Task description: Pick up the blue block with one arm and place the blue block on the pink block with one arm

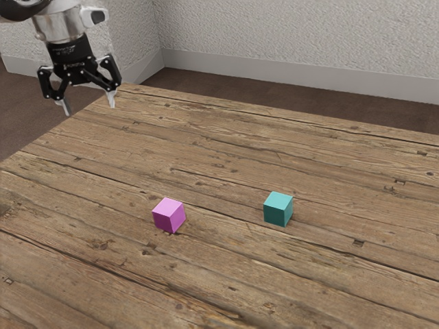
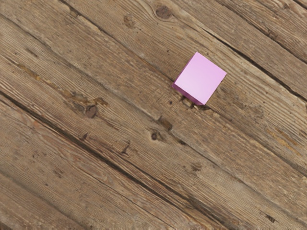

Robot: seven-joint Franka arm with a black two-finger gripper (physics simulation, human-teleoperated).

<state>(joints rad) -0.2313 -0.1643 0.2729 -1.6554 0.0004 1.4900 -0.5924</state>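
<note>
Gripper (image 1: 89, 105): seen in the exterior view at the upper left, hanging high above the far corner of the table (image 1: 274, 137). Its two fingers are spread wide and point downward. Nothing lies between them; they touch no object.

Blue block (image 1: 278, 208): a teal-blue cube resting flat on the table, toward the exterior view's right of centre. It stands alone, with bare planks on all sides, well apart from the gripper.

Pink block (image 1: 169, 214): resting on the table to the exterior view's left of the blue block, with a clear stretch of wood between the two. It is turned slightly, so that one corner faces the camera. Nothing sits on top of it. It too is well apart from the gripper.

Wrist view: the pink block (image 2: 199, 78) is seen from above, casting a small shadow along its lower edges. The planks run diagonally, with knots and dark seams.

Surroundings: a pale textured wall (image 1: 309, 31) with a light baseboard, and a dark floor (image 1: 27, 116) beyond the table edge.
</note>
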